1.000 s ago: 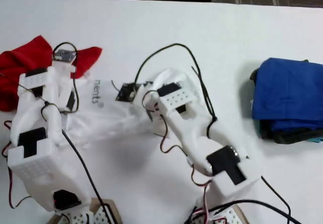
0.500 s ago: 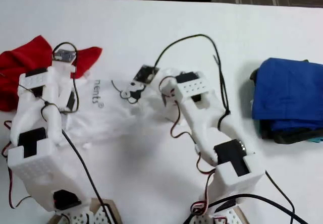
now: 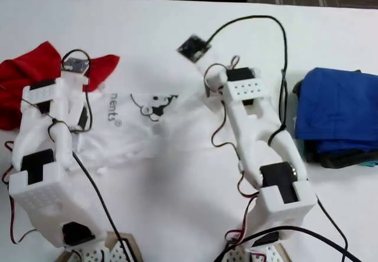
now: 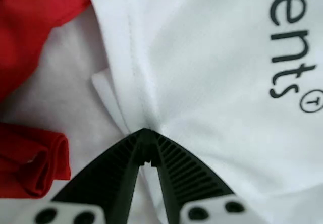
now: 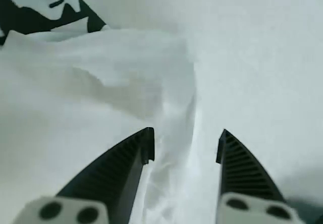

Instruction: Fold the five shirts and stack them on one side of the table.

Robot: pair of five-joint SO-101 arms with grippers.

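A white shirt [image 3: 147, 123] with dark print lies spread between my two arms. My left gripper [image 4: 146, 135] is shut on that shirt's stitched edge [image 4: 136, 82], close to the red shirt [image 4: 30, 37]. From above, the left gripper [image 3: 87, 100] sits at the white shirt's left side, beside the crumpled red shirt [image 3: 23, 76]. My right gripper [image 5: 185, 143] is open, its fingers straddling the white shirt's rumpled right border [image 5: 174, 108] without closing on it. Seen from overhead, the right gripper [image 3: 214, 91] hovers at the shirt's right end.
A folded stack with a blue shirt [image 3: 336, 108] on top rests at the right edge of the table. Black cables loop above the right arm [image 3: 260, 138]. Bare white tabletop [image 3: 177, 26] stretches along the far side.
The right arm swung right and away, from over the shirt's middle to its right end. The printed figure on the shirt is now uncovered. The left arm stayed put.
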